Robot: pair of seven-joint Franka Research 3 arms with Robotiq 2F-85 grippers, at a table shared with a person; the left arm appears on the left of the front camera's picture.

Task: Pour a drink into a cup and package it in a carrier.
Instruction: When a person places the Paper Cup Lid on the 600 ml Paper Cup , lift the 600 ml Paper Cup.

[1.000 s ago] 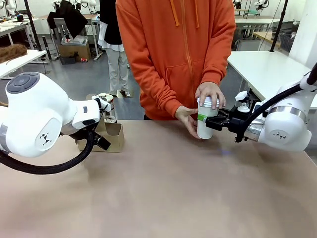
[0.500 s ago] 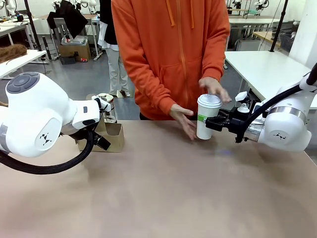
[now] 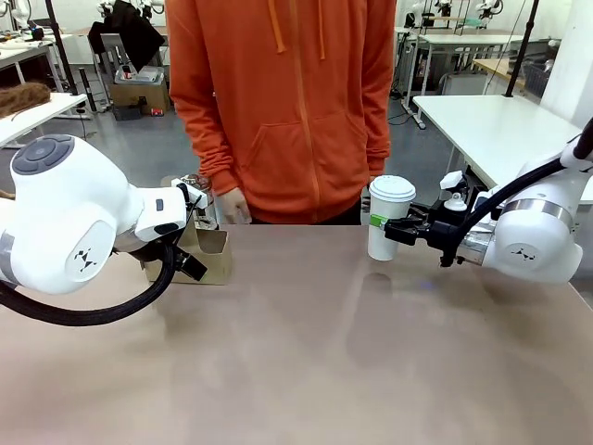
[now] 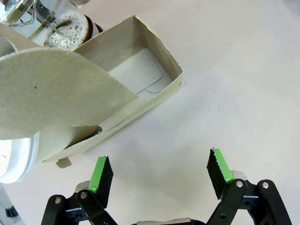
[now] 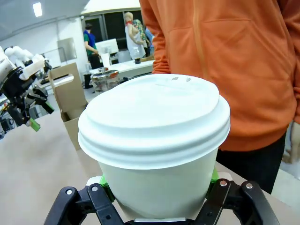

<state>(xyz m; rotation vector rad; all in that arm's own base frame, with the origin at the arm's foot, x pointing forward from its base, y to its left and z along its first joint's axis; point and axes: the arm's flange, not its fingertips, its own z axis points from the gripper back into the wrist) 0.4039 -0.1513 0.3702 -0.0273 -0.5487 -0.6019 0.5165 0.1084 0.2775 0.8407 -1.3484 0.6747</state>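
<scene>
Tan tabletop [image 3: 306,371] runs across to a person [image 3: 287,102] in an orange hoodie at its far edge; the brown cardboard carrier [image 3: 208,255] sits on the table's left part, near the person's side. The left gripper [image 4: 160,172] hangs just beside it, fingers spread wide; right of middle, the right gripper [image 3: 398,229] is clamped on the white cup [image 3: 387,227] — upright, capped by a white lid [image 3: 392,188].
</scene>
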